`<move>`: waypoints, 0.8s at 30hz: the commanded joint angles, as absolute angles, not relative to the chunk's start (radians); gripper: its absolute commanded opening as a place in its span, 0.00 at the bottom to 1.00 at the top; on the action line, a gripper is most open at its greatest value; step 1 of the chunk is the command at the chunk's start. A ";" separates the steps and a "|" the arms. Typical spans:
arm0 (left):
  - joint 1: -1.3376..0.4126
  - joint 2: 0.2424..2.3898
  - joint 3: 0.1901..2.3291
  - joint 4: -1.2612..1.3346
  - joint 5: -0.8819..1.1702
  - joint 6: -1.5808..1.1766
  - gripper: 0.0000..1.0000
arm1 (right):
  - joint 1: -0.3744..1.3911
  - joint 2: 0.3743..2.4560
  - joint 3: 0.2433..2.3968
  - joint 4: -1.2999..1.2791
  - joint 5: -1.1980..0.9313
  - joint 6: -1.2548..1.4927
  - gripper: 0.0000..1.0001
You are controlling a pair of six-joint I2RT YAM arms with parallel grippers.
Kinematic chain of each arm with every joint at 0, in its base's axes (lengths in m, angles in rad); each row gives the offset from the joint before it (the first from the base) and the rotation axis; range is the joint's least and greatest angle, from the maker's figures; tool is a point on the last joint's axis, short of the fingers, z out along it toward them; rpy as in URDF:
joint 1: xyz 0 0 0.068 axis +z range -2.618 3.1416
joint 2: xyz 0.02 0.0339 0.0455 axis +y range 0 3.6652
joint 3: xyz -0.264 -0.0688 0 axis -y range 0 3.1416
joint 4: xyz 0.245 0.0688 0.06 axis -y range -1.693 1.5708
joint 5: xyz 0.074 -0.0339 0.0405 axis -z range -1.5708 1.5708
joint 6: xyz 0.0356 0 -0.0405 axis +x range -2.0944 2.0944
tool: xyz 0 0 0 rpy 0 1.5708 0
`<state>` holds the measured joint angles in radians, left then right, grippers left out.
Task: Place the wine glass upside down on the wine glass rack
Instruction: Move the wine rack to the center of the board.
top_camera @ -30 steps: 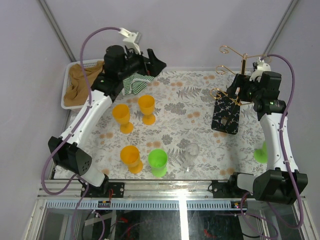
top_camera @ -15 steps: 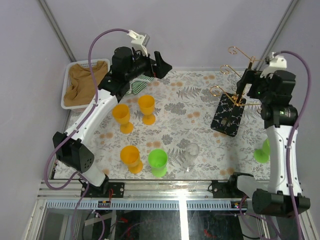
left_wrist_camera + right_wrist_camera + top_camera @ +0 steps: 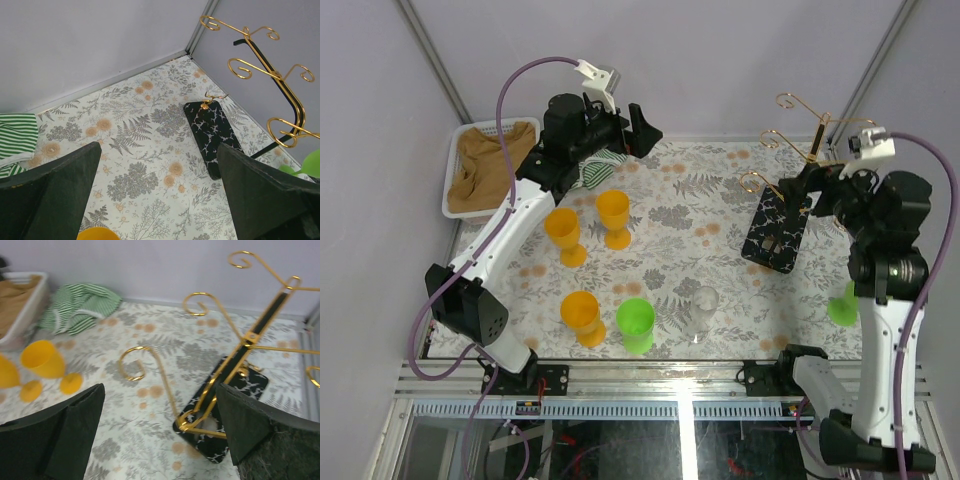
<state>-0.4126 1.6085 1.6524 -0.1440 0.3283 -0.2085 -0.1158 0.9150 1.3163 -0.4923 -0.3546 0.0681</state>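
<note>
A clear wine glass stands upright near the front middle of the floral table. The wine glass rack is at the back right: gold post and curled hooks on a black patterned base, with nothing hanging on it. My right gripper hovers open just right of the post; in its wrist view the rack fills the space ahead of the open gripper. My left gripper is open and empty, high at the back left, and its wrist view looks across at the rack beyond the gripper.
Two orange goblets stand at the left middle, an orange one and a green one at the front. Another green goblet is half hidden behind the right arm. A striped cloth and a white basket holding brown cloth lie at the back left.
The right arm has risen beside the rack. The left arm shifted slightly right early on and has since held still. Both grippers stayed open.
</note>
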 commanded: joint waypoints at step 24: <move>-0.408 1.607 1.664 -0.117 0.343 -0.192 1.00 | -0.114 0.480 0.872 -0.846 -0.593 0.151 1.00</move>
<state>-0.4126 1.6085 1.6524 -0.1444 0.3340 -0.2043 -0.1150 0.5098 0.9005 -0.8192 -0.5888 0.1169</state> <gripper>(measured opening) 0.996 0.993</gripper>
